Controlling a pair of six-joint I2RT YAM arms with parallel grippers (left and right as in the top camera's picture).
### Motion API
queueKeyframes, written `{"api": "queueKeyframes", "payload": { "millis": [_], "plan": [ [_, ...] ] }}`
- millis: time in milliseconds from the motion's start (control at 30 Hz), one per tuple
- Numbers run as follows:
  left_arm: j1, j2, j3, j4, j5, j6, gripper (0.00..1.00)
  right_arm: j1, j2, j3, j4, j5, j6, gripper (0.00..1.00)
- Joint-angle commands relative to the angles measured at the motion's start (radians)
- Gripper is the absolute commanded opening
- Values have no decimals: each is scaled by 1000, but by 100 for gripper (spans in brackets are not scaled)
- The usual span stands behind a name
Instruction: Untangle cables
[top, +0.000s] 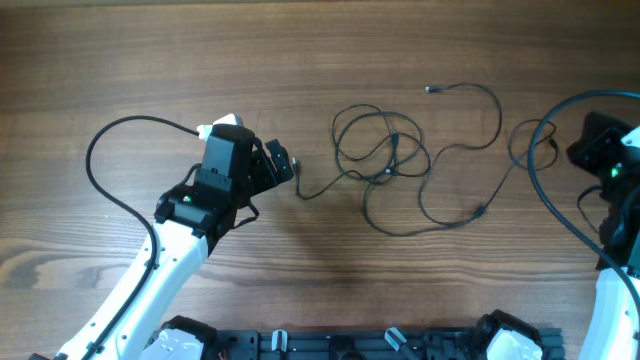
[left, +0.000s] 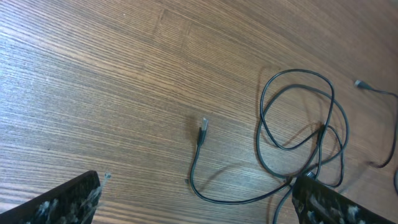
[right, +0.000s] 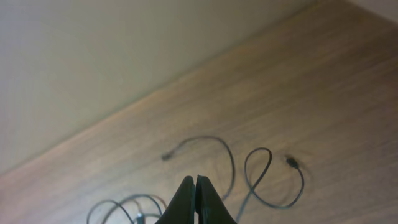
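The left tool (top: 283, 163) stands wide apart, nothing in it, low over the counter (top: 150, 60). Just in front of it one plug end (left: 202, 127) lies free. The right tool (right: 196, 186) is pressed together, and I see no cord btw. its tips. The cables (top: 385, 150) lie in the middle of the counter, btw. the two tools. Several loops cross each other at one small knot, approx. in the centre. Farther off a second plug (top: 430, 90) lies free too. So imo the task is near its start: ends are loose, but knot not yet opened, no cord separated.
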Motion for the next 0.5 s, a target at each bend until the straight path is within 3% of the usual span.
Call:
{"api": "queueKeyframes", "payload": {
  "millis": [0,33,100,133,300,367,467],
  "plan": [
    [-2,3,14,3,-13,-10,100,35,51,-24,-40,-187,-135,7],
    [-2,3,14,3,-13,-10,100,55,84,-33,-48,-203,-134,29],
    [-2,3,14,3,-13,-10,100,94,168,-35,-90,-163,-90,83],
    [-2,3,14,3,-13,-10,100,106,198,-35,-108,-137,-51,100],
    [-2,3,14,3,-13,-10,100,136,461,-35,-122,109,528,100],
    [-2,3,14,3,-13,-10,100,136,560,-35,-101,90,584,100],
    [-2,3,14,3,-13,-10,100,136,671,-35,-35,117,483,100]
  ]
}}
